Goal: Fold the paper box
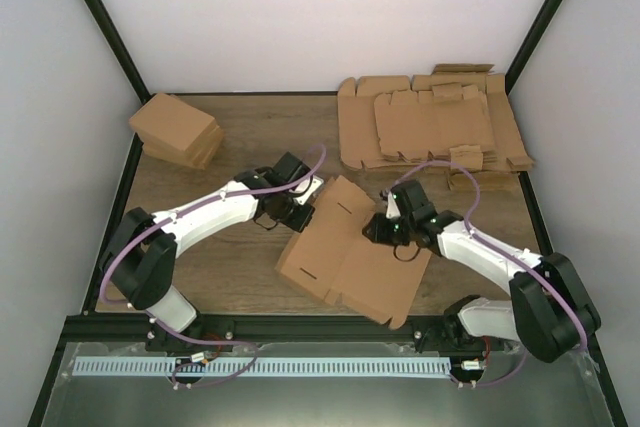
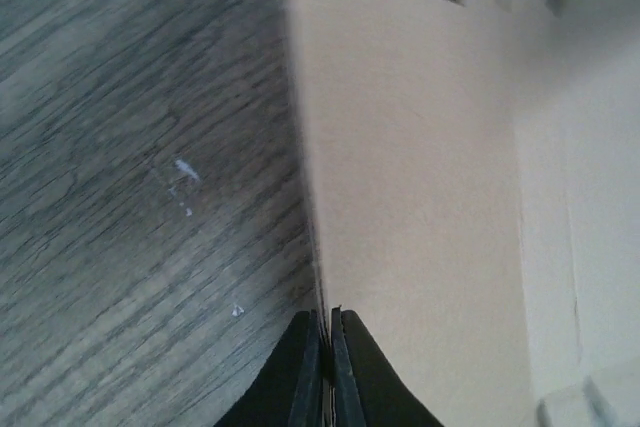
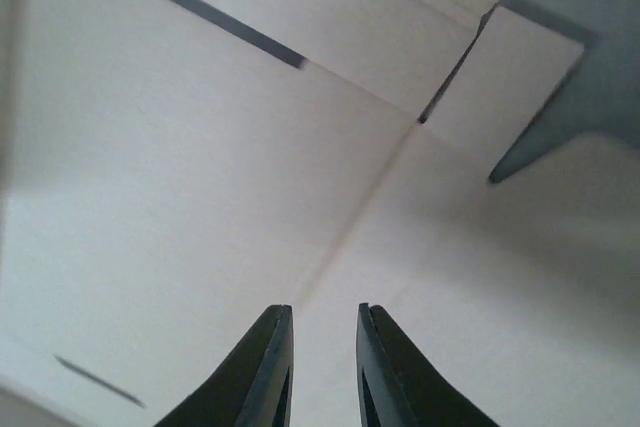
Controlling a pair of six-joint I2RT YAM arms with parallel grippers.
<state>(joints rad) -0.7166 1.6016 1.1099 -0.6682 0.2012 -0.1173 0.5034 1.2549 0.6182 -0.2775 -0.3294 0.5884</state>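
Observation:
The paper box (image 1: 350,257) lies mostly flat in the middle of the wooden table, a brown die-cut sheet with slots and creases. My left gripper (image 1: 305,209) is at its upper left edge. In the left wrist view the gripper (image 2: 325,315) is shut on that thin edge of the paper box (image 2: 420,197), which runs upward from the jaws. My right gripper (image 1: 385,232) is over the sheet's upper right part. In the right wrist view the gripper (image 3: 325,309) is open by a narrow gap, nothing between its fingers, pointing at a crease in the paper box (image 3: 200,167).
A thick pile of flat cardboard sheets (image 1: 430,122) lies at the back right. A stack of folded brown cartons (image 1: 178,129) sits at the back left. Bare wood table (image 1: 240,267) shows left of the sheet. Black frame posts border the table.

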